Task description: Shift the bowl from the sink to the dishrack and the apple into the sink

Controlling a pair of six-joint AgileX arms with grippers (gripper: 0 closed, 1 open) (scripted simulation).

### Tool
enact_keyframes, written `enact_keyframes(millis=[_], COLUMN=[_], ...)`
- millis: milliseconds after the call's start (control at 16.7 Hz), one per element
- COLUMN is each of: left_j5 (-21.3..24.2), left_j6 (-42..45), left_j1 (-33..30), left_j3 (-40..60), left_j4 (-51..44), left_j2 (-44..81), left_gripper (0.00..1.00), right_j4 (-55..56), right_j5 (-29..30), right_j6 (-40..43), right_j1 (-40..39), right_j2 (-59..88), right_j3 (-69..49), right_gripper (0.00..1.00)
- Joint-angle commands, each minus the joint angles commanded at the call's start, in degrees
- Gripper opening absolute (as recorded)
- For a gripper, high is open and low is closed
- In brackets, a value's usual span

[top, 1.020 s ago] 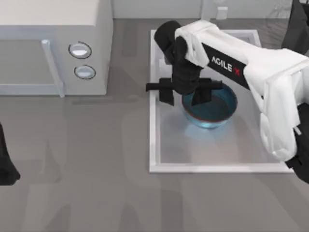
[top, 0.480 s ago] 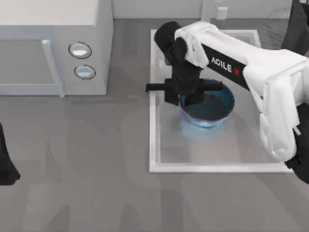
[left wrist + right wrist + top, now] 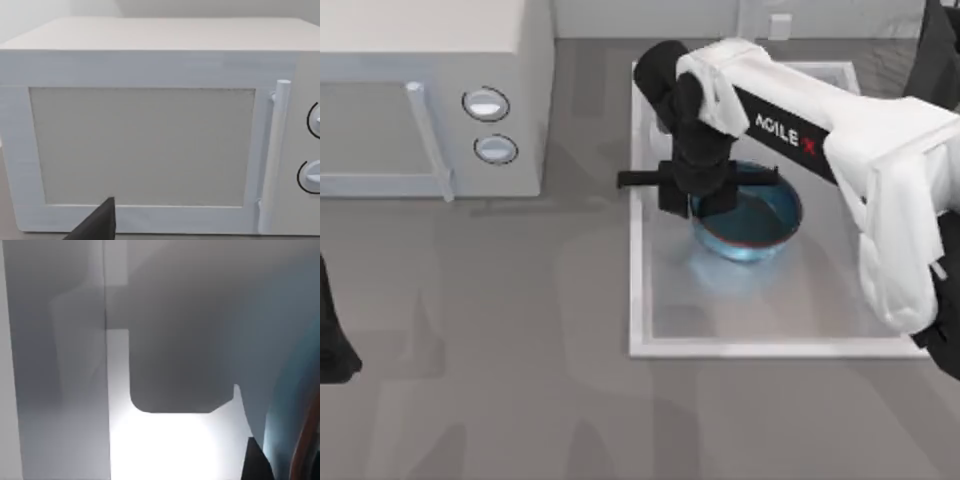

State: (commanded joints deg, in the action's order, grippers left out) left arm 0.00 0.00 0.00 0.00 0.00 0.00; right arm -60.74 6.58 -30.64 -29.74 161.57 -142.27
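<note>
Room-wise: the right arm (image 3: 860, 150) stretches across the top half of the sink (image 3: 638, 300) from the right, so that side's blocked from above. Its gripper (image 3: 700, 205) sits at the left rim of the bowl (image 3: 760, 225), which fills the sink's middle. Sink floor nearer the front edge is bare, plenty of space there, and there's a thin free strip btwn bowl and the sink's left wall. Faucet post (image 3: 778, 25) stands at the back. Microwave (image 3: 430, 100) walls off the back left. Grey counter (image 3: 520, 400) in front is wide open; left gripper (image 3: 332, 345) parked at the far left edge.
</note>
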Motion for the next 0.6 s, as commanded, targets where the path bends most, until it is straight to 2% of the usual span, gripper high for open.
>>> enact_keyframes(millis=[240, 600], left_j5=[0.0, 0.0], left_j6=[0.0, 0.0], left_j1=[0.0, 0.0], left_j3=[0.0, 0.0], left_j4=[0.0, 0.0], left_j2=[0.0, 0.0], left_gripper=[1.0, 1.0], right_j4=[-5.04, -16.9], right_j5=[0.55, 1.83], right_j6=[-4.38, -15.02], right_j1=[-4.68, -15.22], right_j2=[-10.27, -35.36], right_j3=[6.06, 20.14], right_gripper=[0.0, 0.0])
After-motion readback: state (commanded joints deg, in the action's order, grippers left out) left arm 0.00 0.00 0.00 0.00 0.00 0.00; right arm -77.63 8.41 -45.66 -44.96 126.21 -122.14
